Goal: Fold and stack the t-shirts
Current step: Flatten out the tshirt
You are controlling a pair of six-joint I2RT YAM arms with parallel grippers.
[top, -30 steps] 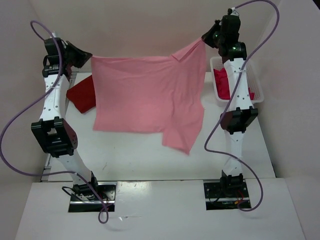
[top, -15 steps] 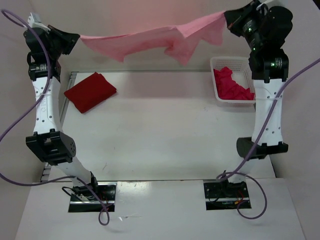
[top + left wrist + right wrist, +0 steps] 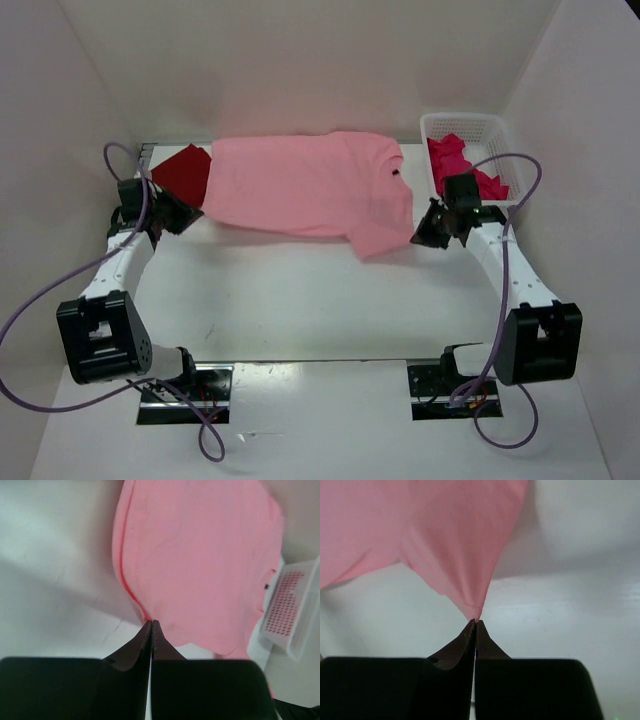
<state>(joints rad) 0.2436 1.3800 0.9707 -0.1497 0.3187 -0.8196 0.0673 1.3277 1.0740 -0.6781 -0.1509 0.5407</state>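
The light pink t-shirt [image 3: 300,180] is held spread out over the back of the table, its near edge still in the air. It overlaps the right edge of the folded dark red t-shirt [image 3: 180,170]. My left gripper [image 3: 192,216] is well above the table at the pink shirt's near left corner. In the left wrist view the gripper [image 3: 151,623] is shut on the shirt's hem [image 3: 200,555]. My right gripper [image 3: 418,236] is well above the table at the shirt's near right corner. In the right wrist view the gripper [image 3: 475,621] is shut on a pinched point of the pink cloth [image 3: 445,530]. The crimson-magenta t-shirt [image 3: 460,168] lies bunched in the basket.
A white plastic mesh basket [image 3: 465,121] stands at the back right, just right of my right gripper; it also shows in the left wrist view [image 3: 295,610]. White walls close in the table at the back and both sides.
Both arms have swung down from high up, bringing the pink shirt from hanging stretched in the air to being spread over the table with its near edge still held up, over part of the dark red shirt.
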